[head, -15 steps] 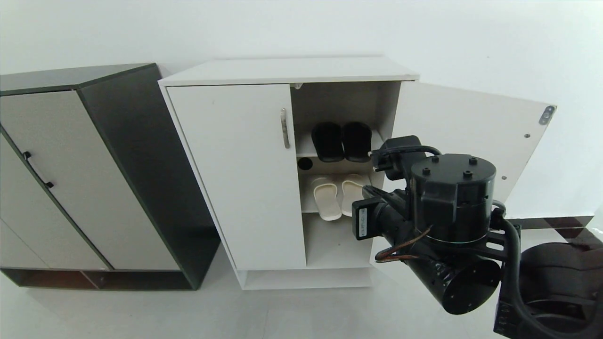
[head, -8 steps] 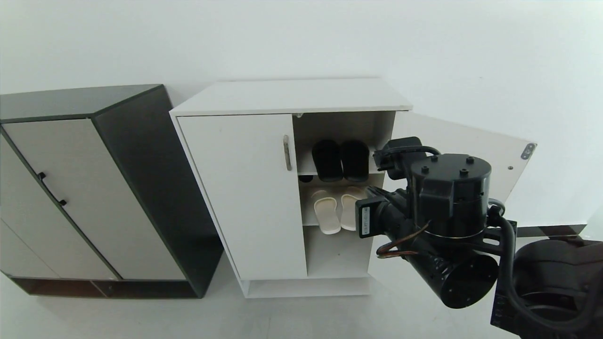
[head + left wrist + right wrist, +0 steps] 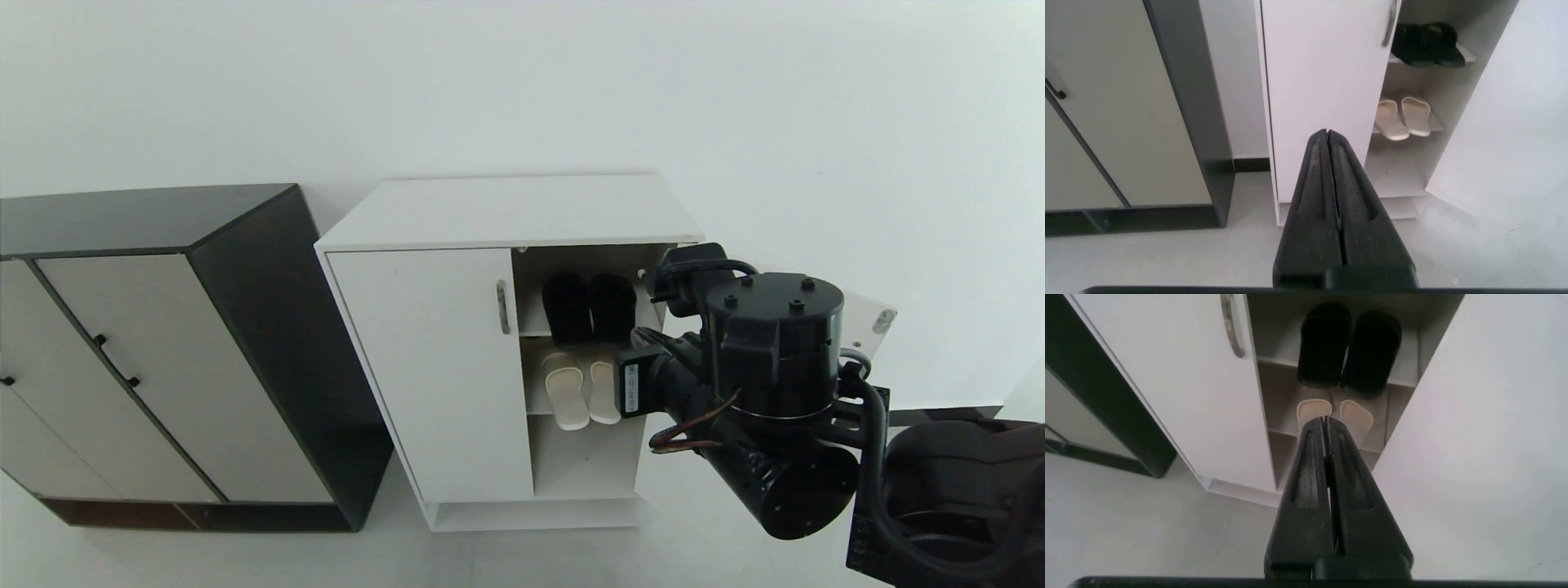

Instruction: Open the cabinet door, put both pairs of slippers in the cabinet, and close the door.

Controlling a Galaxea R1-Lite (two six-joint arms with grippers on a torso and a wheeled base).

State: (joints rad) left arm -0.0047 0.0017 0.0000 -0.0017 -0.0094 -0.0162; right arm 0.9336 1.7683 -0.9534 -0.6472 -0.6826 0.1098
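Note:
The white cabinet [image 3: 506, 212] has its left door [image 3: 433, 376] closed and its right door [image 3: 865, 327] swung open. Inside, the black slippers [image 3: 589, 306] lie on the upper shelf and the white slippers [image 3: 576, 385] on the shelf below. My right arm hangs in front of the open side. The right gripper [image 3: 1325, 420] is shut and empty, pointing at the white slippers [image 3: 1360, 415] beneath the black slippers [image 3: 1349, 349]. My left gripper [image 3: 1327, 135] is also shut and empty, farther back, facing the closed door [image 3: 1323, 73]. It shows both pairs [image 3: 1429, 45] [image 3: 1404, 117].
A dark cabinet [image 3: 245, 343] with pale doors stands a little apart from the white one on the left. The open door [image 3: 1486, 457] stands beside my right gripper. The lowest compartment [image 3: 584, 453] holds nothing. Bare pale floor [image 3: 245, 555] lies in front.
The whole head picture has shifted: both cabinets now look smaller and lower, so the camera has drawn back. The slippers stay on their shelves and the door stays open.

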